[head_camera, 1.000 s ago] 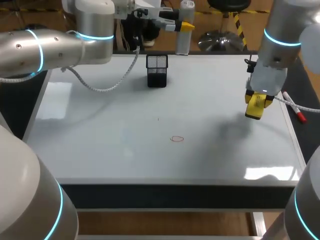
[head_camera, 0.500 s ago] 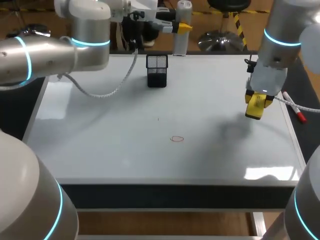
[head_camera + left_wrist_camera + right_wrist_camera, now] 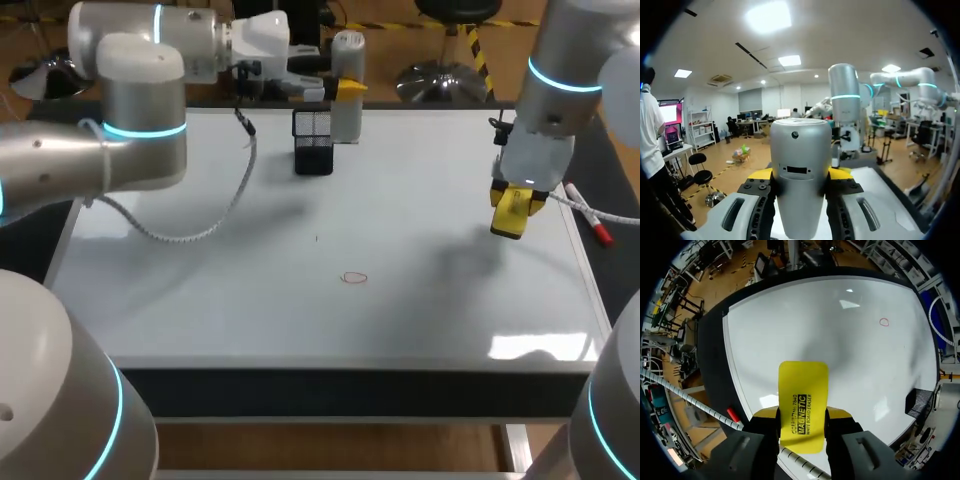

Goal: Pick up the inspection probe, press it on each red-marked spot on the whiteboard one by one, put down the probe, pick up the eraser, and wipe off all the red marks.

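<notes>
Probe [image 3: 347,60] clamped in left gripper [image 3: 800,174] near the mesh holder [image 3: 313,140] — not put down yet — right gripper [image 3: 512,212] grips eraser [image 3: 803,390], one red mark [image 3: 884,322] well to the left of it, unwiped.

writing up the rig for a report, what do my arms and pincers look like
The left arm and right arm are rounded silver-grey tubes with glowing cyan rings at the joints. A white coiled cable trails from each wrist. The left pincer and right pincer have grey bodies, black fingers and bright yellow tips.
</notes>
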Motion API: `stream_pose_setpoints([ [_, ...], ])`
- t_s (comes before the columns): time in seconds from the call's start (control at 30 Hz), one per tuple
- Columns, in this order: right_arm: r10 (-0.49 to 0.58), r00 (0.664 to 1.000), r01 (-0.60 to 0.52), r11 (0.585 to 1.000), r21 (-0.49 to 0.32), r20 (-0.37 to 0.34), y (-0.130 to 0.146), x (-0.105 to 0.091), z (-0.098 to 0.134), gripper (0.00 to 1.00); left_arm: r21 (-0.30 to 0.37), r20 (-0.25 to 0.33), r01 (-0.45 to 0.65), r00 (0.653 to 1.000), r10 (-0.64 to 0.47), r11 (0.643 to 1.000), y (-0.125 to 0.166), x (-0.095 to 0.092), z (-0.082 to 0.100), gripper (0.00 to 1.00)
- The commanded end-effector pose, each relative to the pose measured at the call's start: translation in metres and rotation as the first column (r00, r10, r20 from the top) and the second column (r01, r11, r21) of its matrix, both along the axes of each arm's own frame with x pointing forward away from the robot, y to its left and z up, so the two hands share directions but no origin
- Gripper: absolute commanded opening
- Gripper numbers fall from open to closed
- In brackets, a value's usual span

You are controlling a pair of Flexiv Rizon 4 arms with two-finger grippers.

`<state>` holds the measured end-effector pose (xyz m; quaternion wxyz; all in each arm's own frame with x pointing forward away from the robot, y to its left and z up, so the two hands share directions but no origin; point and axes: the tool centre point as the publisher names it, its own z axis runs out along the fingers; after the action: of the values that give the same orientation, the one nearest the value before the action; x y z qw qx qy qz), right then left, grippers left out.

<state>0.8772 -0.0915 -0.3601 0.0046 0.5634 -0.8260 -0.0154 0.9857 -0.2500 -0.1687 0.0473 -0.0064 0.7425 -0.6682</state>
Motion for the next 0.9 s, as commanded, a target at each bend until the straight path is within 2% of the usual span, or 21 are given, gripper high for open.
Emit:
stream_pose_setpoints([
  [0.03,0.002,1.0,-0.002,1.0,-0.002,0.001,-0.001,0.0,0.0,0.0,-0.016,0.011,-0.053,0.999,0.053,0.998,0.014,-0.043,-0.002,0.0],
  [0.27,0.002,1.0,-0.002,1.0,-0.002,0.001,-0.001,0.0,0.0,0.0,-0.022,0.02,-0.015,1.0,0.015,1.0,0.015,-0.082,-0.013,0.0],
  [0.57,0.002,1.0,-0.002,1.0,-0.002,0.001,-0.001,0.0,0.0,0.0,-0.009,-0.002,0.054,0.999,-0.054,0.999,0.017,-0.124,-0.039,0.0],
  [0.9,0.002,1.0,-0.002,1.0,-0.002,0.001,-0.001,0.0,0.0,0.0,0.001,-0.029,0.126,0.992,-0.126,0.992,0.019,-0.151,-0.071,0.0],
])
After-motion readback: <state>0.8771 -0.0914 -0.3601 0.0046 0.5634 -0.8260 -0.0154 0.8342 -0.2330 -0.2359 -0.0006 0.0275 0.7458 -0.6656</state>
